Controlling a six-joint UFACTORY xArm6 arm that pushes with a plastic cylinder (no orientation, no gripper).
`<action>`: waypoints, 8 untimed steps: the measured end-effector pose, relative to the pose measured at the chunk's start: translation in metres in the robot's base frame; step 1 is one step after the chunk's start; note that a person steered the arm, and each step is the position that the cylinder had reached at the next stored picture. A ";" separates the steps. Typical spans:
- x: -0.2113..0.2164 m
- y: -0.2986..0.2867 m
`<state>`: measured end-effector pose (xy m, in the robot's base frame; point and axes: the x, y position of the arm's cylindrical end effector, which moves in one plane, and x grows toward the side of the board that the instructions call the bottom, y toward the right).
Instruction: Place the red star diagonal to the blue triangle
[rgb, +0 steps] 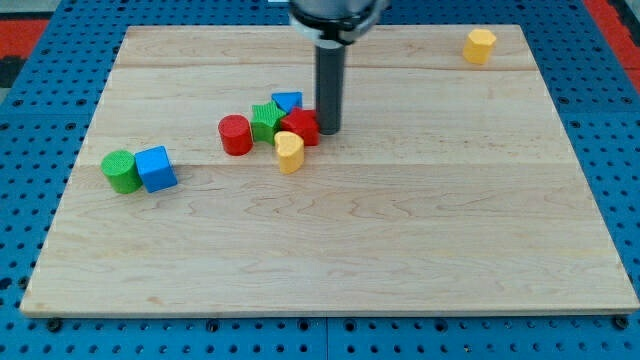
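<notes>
The red star (301, 126) lies near the board's middle top, touching the blue triangle (287, 101) just above and to its left. A green star (266, 120) sits against the red star's left side. A yellow block (290, 152) touches the red star from below. A red cylinder (236, 134) stands left of the green star. My tip (328, 131) rests on the board right against the red star's right side.
A green cylinder (121, 171) and a blue cube (155, 168) sit together at the view's left. A yellow block (479, 45) lies near the top right corner. The wooden board (400, 230) sits on a blue pegboard.
</notes>
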<state>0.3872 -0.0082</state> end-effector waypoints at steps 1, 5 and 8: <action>0.000 -0.003; -0.003 -0.078; -0.006 -0.081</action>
